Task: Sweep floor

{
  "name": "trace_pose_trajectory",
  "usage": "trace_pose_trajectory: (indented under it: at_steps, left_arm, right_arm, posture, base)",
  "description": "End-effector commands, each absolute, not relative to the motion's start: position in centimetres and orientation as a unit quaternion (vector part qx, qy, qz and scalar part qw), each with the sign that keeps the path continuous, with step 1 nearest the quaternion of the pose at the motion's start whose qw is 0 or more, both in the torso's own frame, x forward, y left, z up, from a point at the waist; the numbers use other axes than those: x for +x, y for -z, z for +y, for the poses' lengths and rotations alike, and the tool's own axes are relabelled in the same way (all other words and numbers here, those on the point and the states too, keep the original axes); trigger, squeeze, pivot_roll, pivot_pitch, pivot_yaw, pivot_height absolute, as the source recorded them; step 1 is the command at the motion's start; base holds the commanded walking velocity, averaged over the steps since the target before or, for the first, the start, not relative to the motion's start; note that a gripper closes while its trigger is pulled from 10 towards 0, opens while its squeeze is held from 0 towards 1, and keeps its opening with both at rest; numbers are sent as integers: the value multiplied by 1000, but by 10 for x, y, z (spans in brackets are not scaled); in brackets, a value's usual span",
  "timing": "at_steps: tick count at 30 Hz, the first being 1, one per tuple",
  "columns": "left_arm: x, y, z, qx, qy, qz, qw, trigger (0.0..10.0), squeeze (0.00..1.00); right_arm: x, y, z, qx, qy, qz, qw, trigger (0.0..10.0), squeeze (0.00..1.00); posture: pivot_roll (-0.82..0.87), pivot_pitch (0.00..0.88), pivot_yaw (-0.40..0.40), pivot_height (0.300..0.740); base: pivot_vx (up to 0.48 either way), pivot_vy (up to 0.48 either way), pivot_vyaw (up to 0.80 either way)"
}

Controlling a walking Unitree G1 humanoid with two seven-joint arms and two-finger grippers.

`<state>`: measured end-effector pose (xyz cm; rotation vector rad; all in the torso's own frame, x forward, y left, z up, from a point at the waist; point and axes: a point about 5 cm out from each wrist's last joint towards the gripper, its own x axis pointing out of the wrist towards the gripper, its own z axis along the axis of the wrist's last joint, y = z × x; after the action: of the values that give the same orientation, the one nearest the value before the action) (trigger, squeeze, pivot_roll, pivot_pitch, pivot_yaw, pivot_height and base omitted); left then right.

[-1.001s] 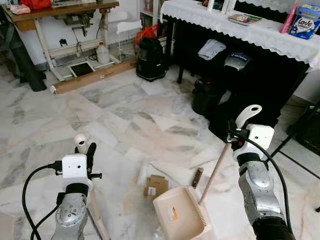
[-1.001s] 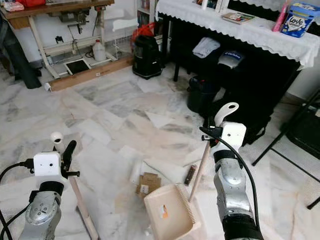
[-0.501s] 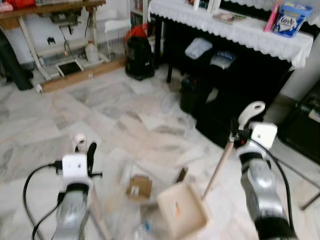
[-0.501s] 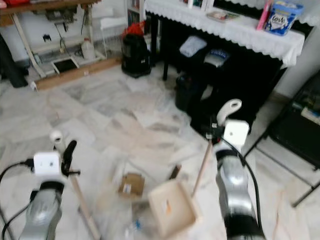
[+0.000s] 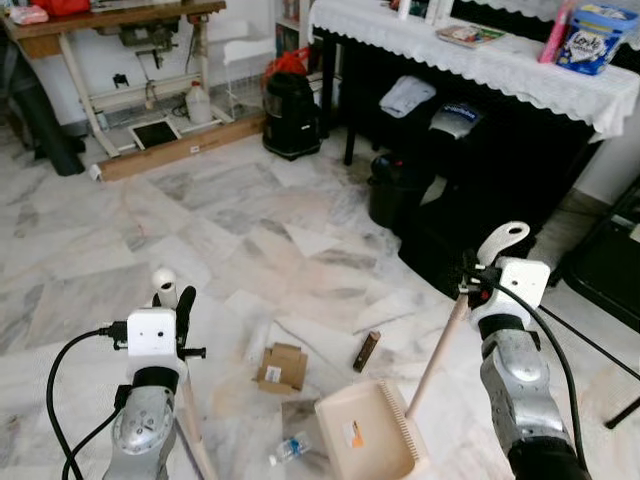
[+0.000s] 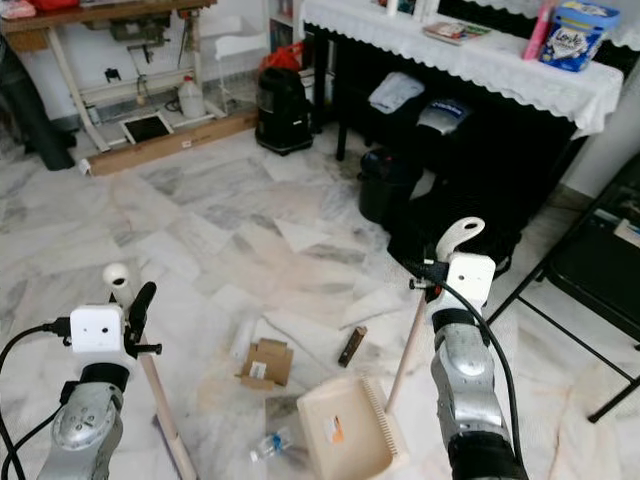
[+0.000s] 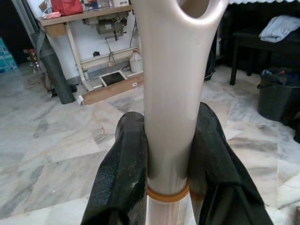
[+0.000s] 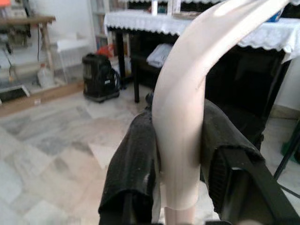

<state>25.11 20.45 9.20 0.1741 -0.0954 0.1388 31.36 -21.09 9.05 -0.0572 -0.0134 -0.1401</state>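
**Broom and dustpan held over littered marble floor**

A white and grey marble floor (image 5: 130, 240) fills most of the frame. Across the upper right stands a long black bench (image 5: 560, 140) draped with a white lace cloth (image 5: 480, 60), a blue box (image 5: 597, 38) near its right end. In the upper left corner a sewing-machine bench (image 5: 120, 20) stands against the wall, with a wooden plank (image 5: 180, 150) lying on the floor below it. A black vacuum cleaner (image 5: 291, 115) sits at upper centre, and a black bin (image 5: 392, 195) stands just beside the long bench, right of centre.

At the lower right, the right pincer (image 8: 180, 154) pinches the cream handle of the dustpan (image 5: 365, 445), whose wooden shaft slants down to the pan resting on the floor at bottom centre. At the lower left, the left pincer (image 7: 164, 159) is clamped on the pale handle of the broom (image 5: 165, 290), its stick running down out of the bottom edge.

Litter lies on the floor at lower centre: a flattened cardboard box (image 5: 281, 367) left of the pan, a clear plastic bottle (image 5: 290, 449) near the bottom edge, and a small dark brown wrapper (image 5: 366, 351) just above the pan.
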Motion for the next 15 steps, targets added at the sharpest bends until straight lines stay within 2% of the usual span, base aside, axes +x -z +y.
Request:
trace_pose_trajectory:
  at_steps: [1,9,15]
  left_arm:
    - [252,-100,202,90,-60,-63,992,10000,0]
    - [253,-103,199,87,-48,-65,993,10000,0]
    - [249,-105,197,84,-42,-66,993,10000,0]
  right_arm:
    - [318,-99,-218,-44,85,-25,995,10000,0]
    - [323,-105,-224,-88,90,-49,991,10000,0]
    - [329,-106,-220,-81,81,-50,992,10000,0]
  posture:
    - [-38,114,-55,740]
    - [-41,168,-57,740]
    - [-40,192,-58,740]
  base:
    - [0,0,0]
    - [0,0,0]
    - [0,0,0]
